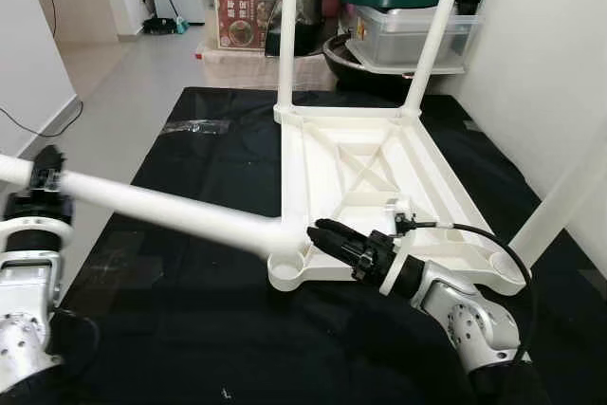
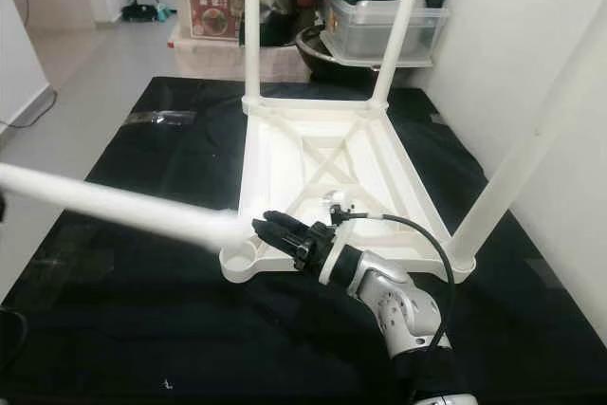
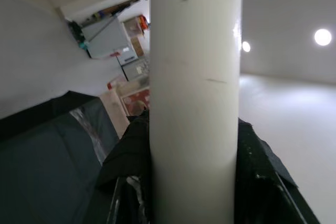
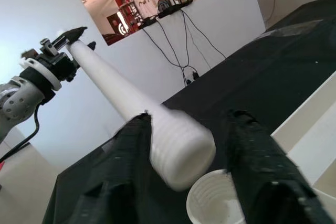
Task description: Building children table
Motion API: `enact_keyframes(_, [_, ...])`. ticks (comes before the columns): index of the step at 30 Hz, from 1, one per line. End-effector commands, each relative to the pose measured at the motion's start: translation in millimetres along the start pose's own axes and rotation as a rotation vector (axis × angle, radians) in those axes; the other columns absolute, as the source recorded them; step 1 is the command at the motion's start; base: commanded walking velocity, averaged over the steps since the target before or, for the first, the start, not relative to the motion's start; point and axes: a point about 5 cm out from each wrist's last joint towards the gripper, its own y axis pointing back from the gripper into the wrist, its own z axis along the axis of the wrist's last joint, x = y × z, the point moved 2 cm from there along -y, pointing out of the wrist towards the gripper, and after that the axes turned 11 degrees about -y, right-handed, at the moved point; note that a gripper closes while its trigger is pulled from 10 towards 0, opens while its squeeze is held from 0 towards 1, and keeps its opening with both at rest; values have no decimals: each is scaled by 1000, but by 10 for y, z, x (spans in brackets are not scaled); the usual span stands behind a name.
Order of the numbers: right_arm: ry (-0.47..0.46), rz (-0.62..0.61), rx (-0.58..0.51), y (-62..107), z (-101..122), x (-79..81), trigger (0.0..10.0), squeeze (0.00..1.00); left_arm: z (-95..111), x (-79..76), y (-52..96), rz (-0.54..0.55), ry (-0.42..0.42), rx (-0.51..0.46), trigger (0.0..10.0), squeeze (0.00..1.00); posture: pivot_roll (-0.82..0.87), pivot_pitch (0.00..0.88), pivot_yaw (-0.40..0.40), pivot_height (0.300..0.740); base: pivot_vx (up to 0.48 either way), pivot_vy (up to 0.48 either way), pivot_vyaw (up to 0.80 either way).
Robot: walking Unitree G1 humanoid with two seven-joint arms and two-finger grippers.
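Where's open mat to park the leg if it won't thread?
Bare black mat left of the upturned tabletop, past the plastic wrapper. Crowded at the near corner socket, where the right end effector points at the leg.

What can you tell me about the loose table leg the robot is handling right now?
The loose leg is a long white tube, plastic by its look, ridged with thread at one end. It lies nearly level. The left gripper clamps its far end; the right gripper points at the threaded end, fingers apart, just above the empty corner socket of the upturned tabletop.
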Motion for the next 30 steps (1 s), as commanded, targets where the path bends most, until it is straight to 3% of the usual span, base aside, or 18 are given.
enact_keyframes(1, [-1,-6,-7,42,-9,-26,10000,1000,43,13,-25,24,12,-21,1843,0,99,0,-47,740,0,0,0])
enact_keyframes(2, [-1,-6,-7,42,-9,-26,10000,1000,43,13,-25,24,12,-21,1843,0,99,0,-47,740,0,0,0])
enact_keyframes(3, [-13,-9,1,82,-41,-37,10000,1000,78,14,-32,25,11,-29,4431,0,103,0,-50,740,0,0,0])
enact_keyframes(4, [-13,-9,1,82,-41,-37,10000,1000,78,14,-32,25,11,-29,4431,0,103,0,-50,740,0,0,0])
enact_keyframes(5, [-19,-8,14,156,-65,-49,10000,1000,120,2,-37,20,7,-36,8471,0,104,0,-50,740,0,0,0])
enact_keyframes(6, [5,-36,15,200,-27,-92,10000,1000,138,-9,-44,13,1,-35,10000,0,101,0,-46,740,0,0,0])
enact_keyframes(7, [5,-36,15,200,-27,-92,10000,1000,138,-9,-44,13,1,-35,10000,0,101,0,-46,740,0,0,0])
enact_keyframes(9, [99,-41,-26,66,266,-54,10000,1000,56,-36,-60,-6,-12,1,10000,0,86,0,-33,740,0,0,0])
enact_keyframes(12, [146,-39,-41,-26,383,-11,10000,1000,11,-42,-68,-12,-14,18,10000,0,83,0,-29,740,0,0,0])
enact_keyframes(13, [276,-25,-26,-232,519,96,10000,0,-73,-64,-79,-20,-10,39,10000,0,79,0,-26,740,0,0,0])
enact_keyframes(16, [565,5,25,-667,700,373,10000,0,-247,-143,-89,-39,-20,81,10000,0,82,0,-27,740,0,0,0])
enact_keyframes(18, [565,5,25,-667,700,373,10000,0,-247,-143,-89,-39,-20,81,10000,0,82,0,-27,740,0,0,0])
enact_keyframes(21, [731,63,108,-965,649,618,10000,0,-351,-202,-74,-47,-32,105,10000,0,102,0,-40,740,0,0,0])
enact_keyframes(25, [709,229,223,-1105,334,904,10000,0,-414,-234,-57,-65,-62,128,10000,0,106,0,-44,740,0,0,0])
enact_keyframes(30, [617,250,310,-1127,163,915,10000,0,-476,-299,-71,-98,-93,151,10000,0,102,0,-43,740,0,0,0])
